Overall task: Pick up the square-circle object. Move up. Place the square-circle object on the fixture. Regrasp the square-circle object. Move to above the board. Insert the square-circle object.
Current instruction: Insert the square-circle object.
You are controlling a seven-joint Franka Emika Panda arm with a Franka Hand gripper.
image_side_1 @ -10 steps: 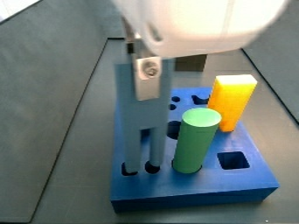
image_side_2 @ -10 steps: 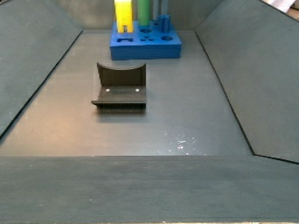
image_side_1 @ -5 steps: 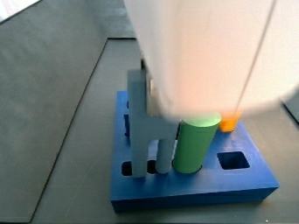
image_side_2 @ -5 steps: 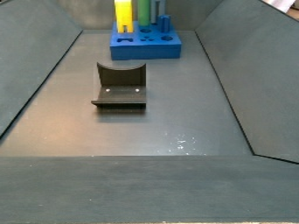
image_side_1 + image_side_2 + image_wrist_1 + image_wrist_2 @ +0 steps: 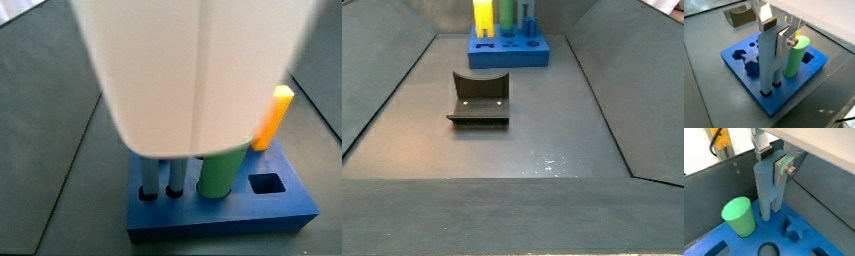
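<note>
We see the board (image 5: 784,92) right under the pincer (image 5: 777,165), w/ the green cylinder (image 5: 741,218) beside it. The pincer's pinching the square-circle object (image 5: 769,60) upright near its top, lower end in a board hole, so insertion looks underway. The fixture (image 5: 478,97) sits well apart.

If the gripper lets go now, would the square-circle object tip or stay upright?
Probably upright: the square-circle object stands vertical with its lower end in a hole of the board. It looks rigid, showing no bend between the gripper fingers. Being tall and slim, it might lean if the hole is loose; the fit cannot be seen.
</note>
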